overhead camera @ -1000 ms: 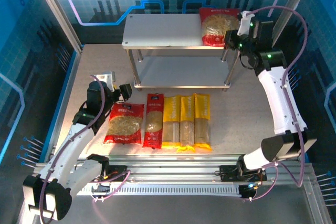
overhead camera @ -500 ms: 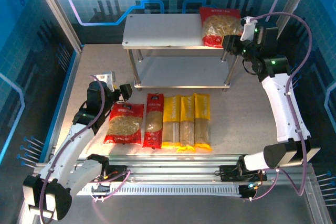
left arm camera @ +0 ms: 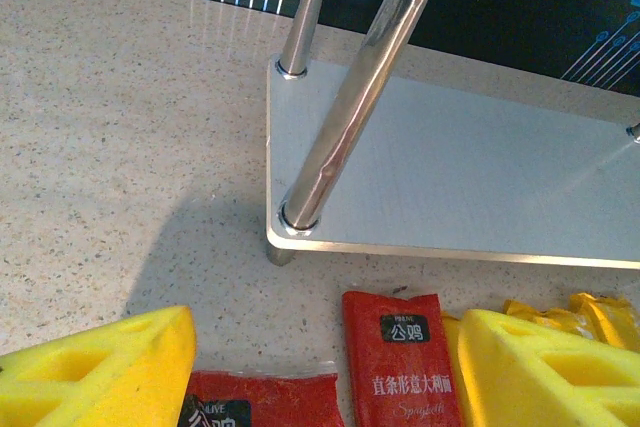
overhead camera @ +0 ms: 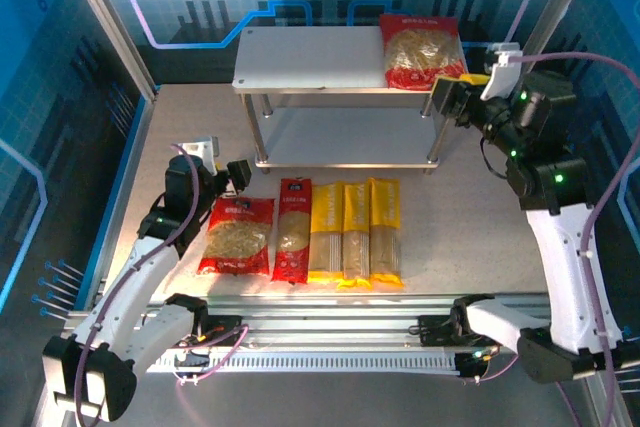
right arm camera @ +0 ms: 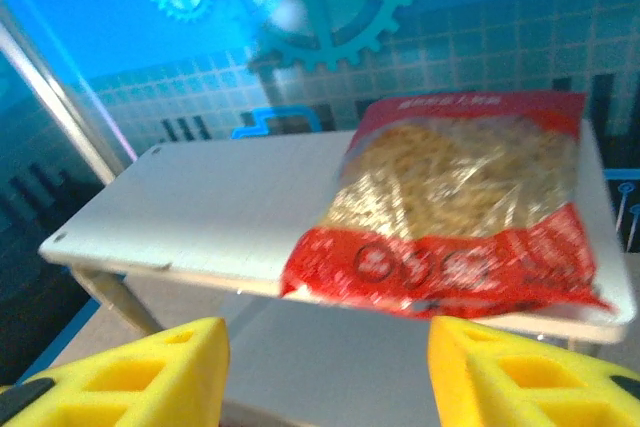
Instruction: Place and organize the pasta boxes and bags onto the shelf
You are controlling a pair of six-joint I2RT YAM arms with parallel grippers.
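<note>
red bag (overhead camera: 422,50), yellow spaghetti packs (overhead camera: 356,230), light grey shelf (overhead camera: 310,57)

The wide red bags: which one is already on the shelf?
The bag on the right end of the shelf's top board; the other bag lies on the table, beside the narrow red pack.

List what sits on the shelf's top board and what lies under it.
The top board holds one red bag at its right end; the rest is bare. Under it, the lower board looks bare.
</note>
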